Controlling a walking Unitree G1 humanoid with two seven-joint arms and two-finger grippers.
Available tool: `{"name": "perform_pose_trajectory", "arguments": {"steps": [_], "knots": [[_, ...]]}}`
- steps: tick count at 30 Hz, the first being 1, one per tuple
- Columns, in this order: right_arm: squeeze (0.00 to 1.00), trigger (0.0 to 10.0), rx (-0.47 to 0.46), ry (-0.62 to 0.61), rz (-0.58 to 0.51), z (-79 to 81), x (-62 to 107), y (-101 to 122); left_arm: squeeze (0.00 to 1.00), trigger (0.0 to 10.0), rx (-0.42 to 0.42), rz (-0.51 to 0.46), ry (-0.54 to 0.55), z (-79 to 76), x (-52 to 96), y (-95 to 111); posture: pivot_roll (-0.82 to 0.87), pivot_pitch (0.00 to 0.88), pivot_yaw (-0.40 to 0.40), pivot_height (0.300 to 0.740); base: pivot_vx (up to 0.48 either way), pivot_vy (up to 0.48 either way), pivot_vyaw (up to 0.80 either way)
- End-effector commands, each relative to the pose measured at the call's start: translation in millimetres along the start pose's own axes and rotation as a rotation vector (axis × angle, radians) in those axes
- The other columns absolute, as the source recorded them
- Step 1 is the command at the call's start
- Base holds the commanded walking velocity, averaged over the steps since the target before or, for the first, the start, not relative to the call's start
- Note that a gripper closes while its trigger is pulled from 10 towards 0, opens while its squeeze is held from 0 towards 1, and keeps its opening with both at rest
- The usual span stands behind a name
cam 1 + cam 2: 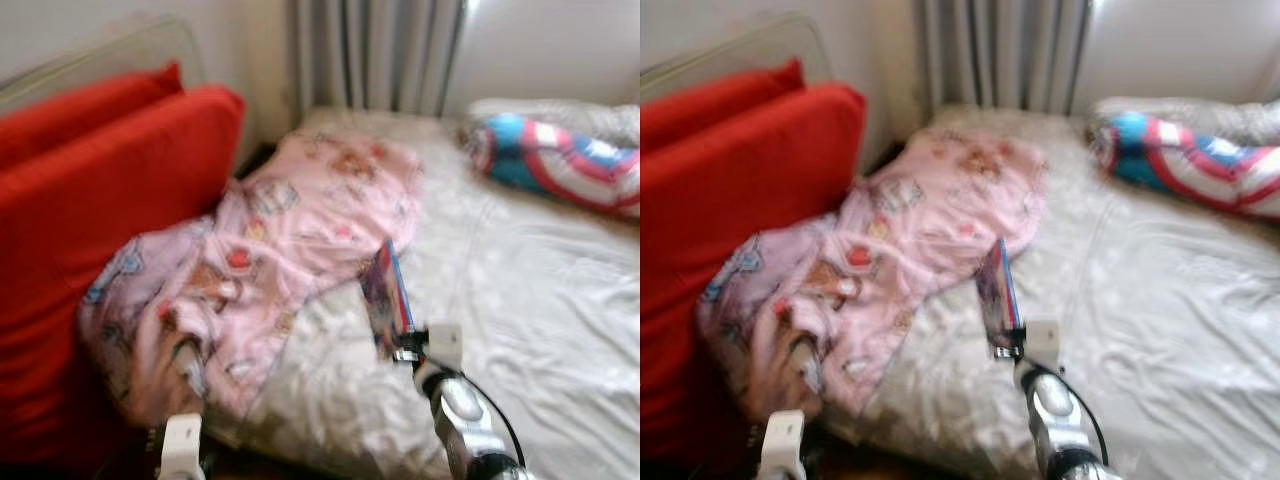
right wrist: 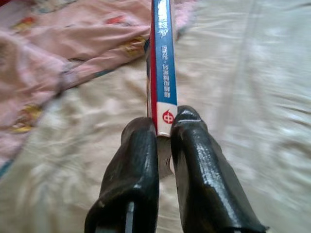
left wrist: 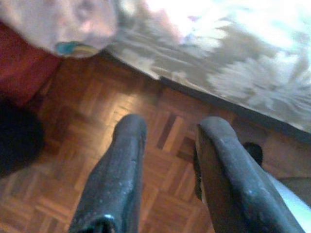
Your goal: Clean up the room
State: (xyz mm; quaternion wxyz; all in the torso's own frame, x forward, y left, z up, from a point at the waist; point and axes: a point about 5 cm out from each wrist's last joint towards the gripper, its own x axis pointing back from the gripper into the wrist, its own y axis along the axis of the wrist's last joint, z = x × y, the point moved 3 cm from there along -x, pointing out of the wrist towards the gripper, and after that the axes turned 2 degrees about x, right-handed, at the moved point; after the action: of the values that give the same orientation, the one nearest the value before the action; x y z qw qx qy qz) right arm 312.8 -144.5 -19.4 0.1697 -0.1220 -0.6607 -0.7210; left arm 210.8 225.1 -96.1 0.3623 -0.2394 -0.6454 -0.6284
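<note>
A thin book (image 1: 387,296) with a blue spine (image 2: 163,58) stands on edge above the white bed (image 1: 520,300), and my right gripper (image 2: 164,127) is shut on its lower end. A pink printed blanket (image 1: 270,250) lies crumpled over the bed's left side. My left gripper (image 3: 167,131) hangs low beside the bed over the parquet floor (image 3: 73,160), open, with nothing between its fingers (image 3: 121,160). The left wrist (image 1: 181,440) shows at the bottom edge under the blanket's hanging end.
Red cushions (image 1: 90,220) lean at the left against the bed. A pillow with red, white and blue rings (image 1: 560,160) lies at the bed's far right. A grey curtain hangs behind the bed.
</note>
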Motion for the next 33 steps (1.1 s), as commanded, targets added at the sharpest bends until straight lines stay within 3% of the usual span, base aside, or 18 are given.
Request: {"name": "perform_pose_trajectory", "arguments": {"steps": [1,15,24,33], "knots": [[0.0,10.0,0.004,0.002,-0.043,0.0,-3.6,12,0.0,10.0,-0.003,0.0,0.0,-1.3,-0.1,0,-0.09,0.0,0.011,0.74,0.0,-0.292,0.0],[0.0,10.0,0.009,-0.022,-0.051,-3.1,-5.0,16,0.0,10.0,-0.003,-0.008,-0.005,-5.9,-0.7,2,-0.09,0.0,0.01,0.74,0.0,-0.292,0.0],[0.0,10.0,0.018,-0.036,-0.058,-5.2,-6.1,20,0.0,10.0,-0.009,-0.016,-0.012,-8.5,-1.2,5,-0.09,0.0,0.01,0.74,0.0,-0.29,-0.73],[0.0,10.0,0.015,-0.035,-0.08,-4.2,-6.4,24,0.0,10.0,-0.009,-0.019,-0.013,-8.6,-1.3,6,-0.09,0.0,0.008,0.74,0.0,-0.291,0.0]]}}
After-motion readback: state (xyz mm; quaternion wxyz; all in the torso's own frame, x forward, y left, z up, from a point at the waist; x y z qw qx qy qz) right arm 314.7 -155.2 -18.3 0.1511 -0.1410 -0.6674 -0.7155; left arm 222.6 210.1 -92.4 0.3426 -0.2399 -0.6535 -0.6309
